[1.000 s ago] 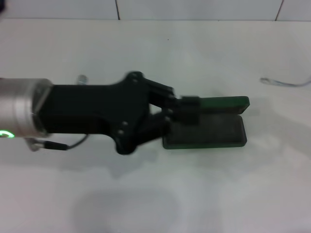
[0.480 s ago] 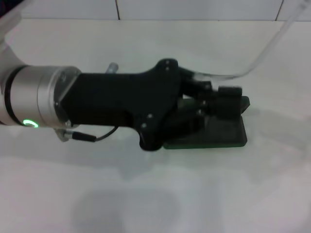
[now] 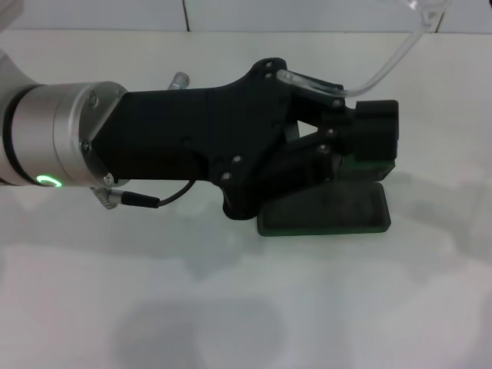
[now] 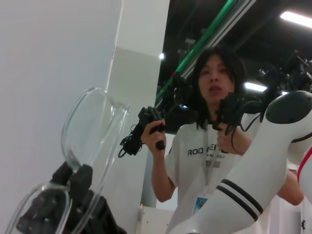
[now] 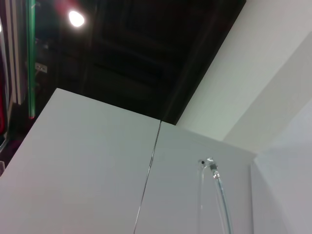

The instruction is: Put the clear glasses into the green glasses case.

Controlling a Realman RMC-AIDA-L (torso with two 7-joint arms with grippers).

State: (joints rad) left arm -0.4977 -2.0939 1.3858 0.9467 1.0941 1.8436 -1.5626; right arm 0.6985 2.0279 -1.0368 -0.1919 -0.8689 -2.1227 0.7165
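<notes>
My left gripper (image 3: 375, 131) hangs above the table, shut on the clear glasses (image 3: 392, 54). One thin clear arm of the glasses curves up toward the far right. In the left wrist view the curved transparent lens (image 4: 92, 129) stands out from the black fingers (image 4: 80, 178) that pinch its edge. The green glasses case (image 3: 354, 211) lies open on the white table right under the gripper. Its dark lining shows, and its raised lid is mostly hidden behind the fingers. The right wrist view catches only a clear arm tip (image 5: 213, 168) of the glasses.
The white table (image 3: 231, 307) runs back to a tiled wall. A black cable (image 3: 146, 201) hangs under my left wrist. In the left wrist view a person (image 4: 214, 146) stands behind with handheld controllers. My right arm does not show in the head view.
My left gripper has risen from the case and shifted right, carrying the clear glasses up with it. The glasses' arm now reaches the top right of the head view.
</notes>
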